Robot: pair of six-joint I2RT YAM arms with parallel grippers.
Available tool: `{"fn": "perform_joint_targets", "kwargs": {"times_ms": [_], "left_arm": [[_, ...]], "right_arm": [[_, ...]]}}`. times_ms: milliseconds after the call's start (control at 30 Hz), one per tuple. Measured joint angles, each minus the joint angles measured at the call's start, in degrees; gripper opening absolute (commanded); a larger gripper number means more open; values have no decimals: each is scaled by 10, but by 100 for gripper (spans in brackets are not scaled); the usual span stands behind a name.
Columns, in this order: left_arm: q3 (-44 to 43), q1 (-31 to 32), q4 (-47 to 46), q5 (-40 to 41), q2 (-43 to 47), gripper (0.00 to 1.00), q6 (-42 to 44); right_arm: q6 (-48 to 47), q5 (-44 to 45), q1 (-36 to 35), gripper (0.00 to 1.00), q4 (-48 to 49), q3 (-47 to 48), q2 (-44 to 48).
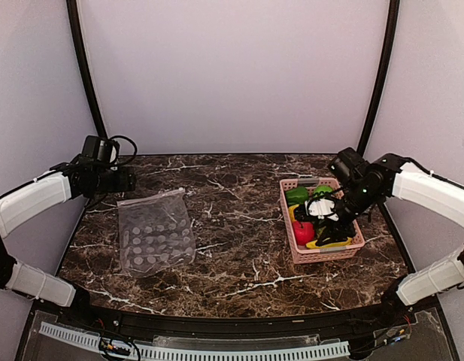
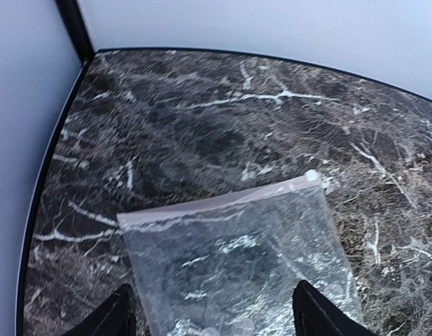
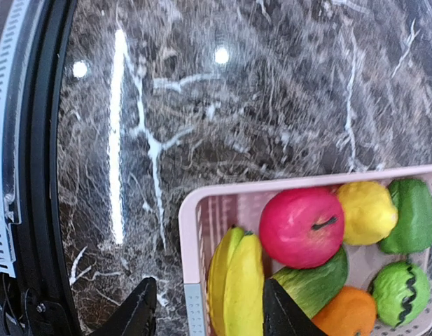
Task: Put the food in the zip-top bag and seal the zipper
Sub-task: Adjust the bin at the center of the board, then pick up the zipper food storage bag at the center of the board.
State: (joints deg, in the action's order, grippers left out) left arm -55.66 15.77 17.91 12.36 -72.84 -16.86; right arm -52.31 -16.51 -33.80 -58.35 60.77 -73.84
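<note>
The zip-top bag (image 1: 155,232) lies flat on the marble at the left, and it looks empty. In the left wrist view the bag (image 2: 237,266) shows its pale zipper (image 2: 216,203) with the white slider (image 2: 311,176) at the right end. My left gripper (image 1: 125,179) hovers open above the bag's mouth end (image 2: 214,322). The food sits in the pink basket (image 1: 322,254): banana (image 3: 240,280), red apple (image 3: 301,227), yellow pepper (image 3: 366,212), green pepper (image 3: 410,213), cucumber-like piece (image 3: 314,280), orange (image 3: 345,315). My right gripper (image 1: 326,214) is open, its jaws on either side of the basket corner and the banana (image 3: 208,315).
The pink basket's rim (image 3: 201,203) lies between my right fingers. Dark marble table (image 1: 239,226) spans between bag and basket. Black frame posts and white walls enclose the back and sides. The table's near black edge (image 3: 40,175) runs close to the basket.
</note>
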Motion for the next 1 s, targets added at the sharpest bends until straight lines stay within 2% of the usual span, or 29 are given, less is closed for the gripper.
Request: {"fn": "perform_joint_targets", "kwargs": {"times_ms": [133, 300, 567, 700, 800, 967, 1000], "left_arm": [[30, -9, 54, 29, 21, 74, -45], [97, -50, 81, -23, 24, 70, -104], [159, -102, 87, -120, 18, 65, -156], [165, -113, 65, -173, -26, 60, -159], [157, -116, 48, -194, -84, 47, -161], [122, -121, 24, -215, -136, 10, -167], [120, -122, 16, -219, -139, 6, -164]], "right_arm": [[25, -71, 17, 51, -20, 69, -5], [75, -167, 31, 52, -19, 146, -36], [137, -251, 35, 52, 7, 154, -71], [152, -276, 35, 53, 20, 155, -94], [166, -297, 35, 53, 23, 169, -120], [186, -309, 35, 53, 27, 209, -152], [190, -311, 35, 53, 31, 210, -152]]}}
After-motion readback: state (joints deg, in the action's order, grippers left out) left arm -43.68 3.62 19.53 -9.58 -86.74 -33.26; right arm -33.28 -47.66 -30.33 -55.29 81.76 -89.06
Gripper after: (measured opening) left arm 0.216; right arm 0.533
